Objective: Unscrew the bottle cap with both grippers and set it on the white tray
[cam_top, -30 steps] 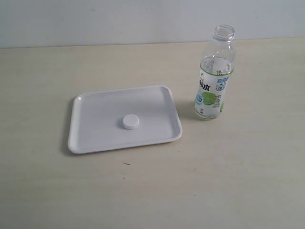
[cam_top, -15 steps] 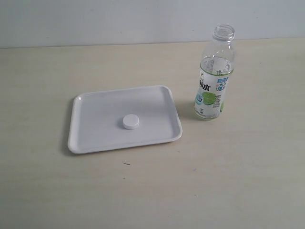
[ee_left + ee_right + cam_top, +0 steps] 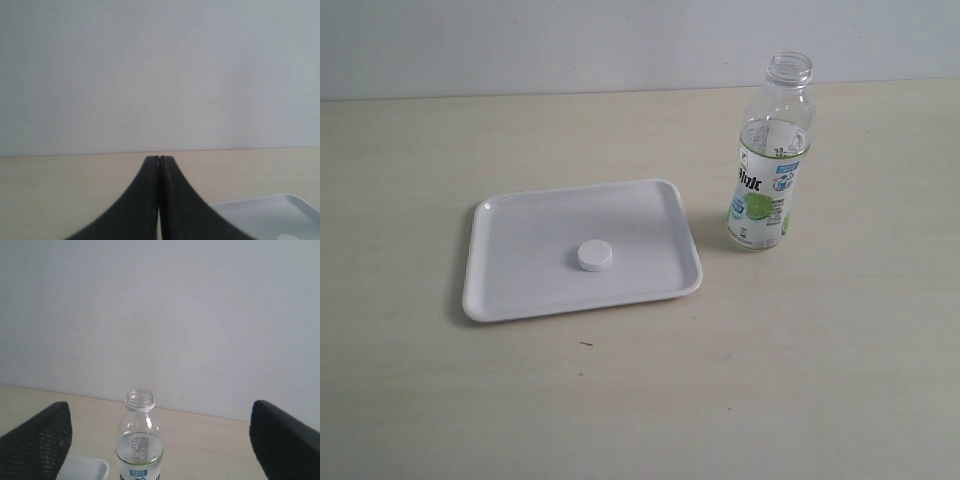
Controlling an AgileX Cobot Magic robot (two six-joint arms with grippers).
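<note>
The small white bottle cap (image 3: 594,256) lies flat near the middle of the white tray (image 3: 520,290). To the tray's right the clear bottle (image 3: 768,160) stands upright with its threaded neck bare. Neither arm shows in the exterior view. In the left wrist view my left gripper (image 3: 159,159) is shut with nothing between its black fingers, and a corner of the white tray (image 3: 260,215) lies beyond it. In the right wrist view my right gripper (image 3: 160,412) is open wide. The uncapped bottle (image 3: 139,440) stands beyond and between its fingers, apart from both.
The tray and bottle rest on a pale wooden table (image 3: 770,380) that ends at a plain light wall (image 3: 570,40) behind. A tiny dark speck (image 3: 585,344) lies on the table just in front of the tray.
</note>
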